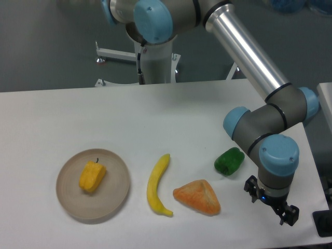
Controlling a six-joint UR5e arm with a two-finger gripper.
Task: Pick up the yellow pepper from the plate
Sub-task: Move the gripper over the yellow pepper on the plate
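Note:
The yellow pepper [92, 177], small and blocky with a thin dark stem, lies in the middle of the round beige plate [114, 195] at the front left of the white table. My gripper [271, 203] hangs far to the right, near the table's front right corner, pointing down. Its two black fingers stand apart with nothing between them. About half the width of the table separates it from the plate.
A long curved banana [156, 184] lies right of the plate. Beside it sits an orange triangular lump [198, 197], and a green pepper [229, 161] lies close to my wrist. The arm's base stands at the back centre.

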